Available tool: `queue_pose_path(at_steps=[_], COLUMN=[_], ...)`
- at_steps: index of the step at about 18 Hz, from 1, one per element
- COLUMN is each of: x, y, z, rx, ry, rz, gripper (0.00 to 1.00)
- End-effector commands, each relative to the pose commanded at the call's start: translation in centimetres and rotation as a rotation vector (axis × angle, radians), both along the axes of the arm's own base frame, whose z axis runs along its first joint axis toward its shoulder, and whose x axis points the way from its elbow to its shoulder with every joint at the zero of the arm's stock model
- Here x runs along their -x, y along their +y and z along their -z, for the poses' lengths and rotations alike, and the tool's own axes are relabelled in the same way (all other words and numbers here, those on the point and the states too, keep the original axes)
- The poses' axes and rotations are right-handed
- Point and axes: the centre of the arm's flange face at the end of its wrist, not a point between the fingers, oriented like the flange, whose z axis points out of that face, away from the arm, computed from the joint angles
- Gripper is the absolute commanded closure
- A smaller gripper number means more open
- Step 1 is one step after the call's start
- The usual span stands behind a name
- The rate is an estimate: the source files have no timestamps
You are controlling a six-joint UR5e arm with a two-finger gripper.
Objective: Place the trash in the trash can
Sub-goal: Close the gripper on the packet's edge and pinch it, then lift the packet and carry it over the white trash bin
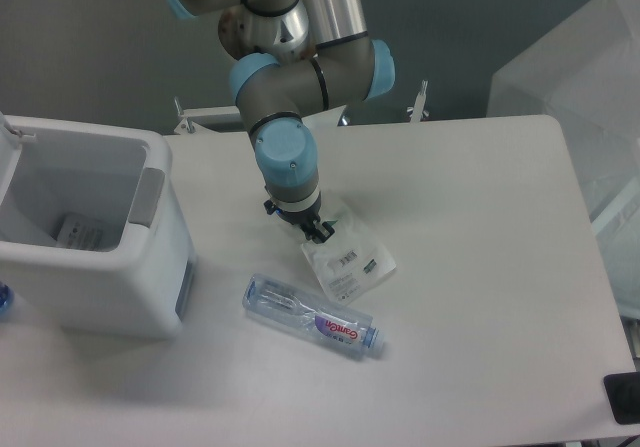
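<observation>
A crumpled white wrapper (352,264) with green print and a barcode lies flat near the middle of the table. My gripper (300,223) points straight down over its upper-left corner. The wrist hides most of the fingers, but dark finger parts show on both sides, spread apart, so it looks open with nothing held. Just in front of the wrapper, a clear plastic bottle (312,314) with a blue-purple label lies on its side. The large white trash can (120,287) stands at the left edge with a grey panel on its right rim. A pale item rests inside it.
A translucent plastic box (590,77) stands beyond the table's right side. A black object (622,397) sits at the lower right corner. Something blue (3,298) peeks out left of the trash can. Metal brackets stand at the table's far edge.
</observation>
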Motion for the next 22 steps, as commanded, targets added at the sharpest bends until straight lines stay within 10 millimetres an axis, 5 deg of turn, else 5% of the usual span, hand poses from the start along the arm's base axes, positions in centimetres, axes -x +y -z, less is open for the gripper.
queue_pose_path(at_steps=[7, 13, 22], x=[0.7, 5.1, 7.6], y=[0.1, 2.0, -0.7], z=[-1.1, -9.5, -21.4], rx=[-0.02, -0.314, -0.691], ry=[0.011, -0.04, -0.113], rz=[-0.01, -0.092, -0.212], gripper=[1.0, 1.0, 1.0])
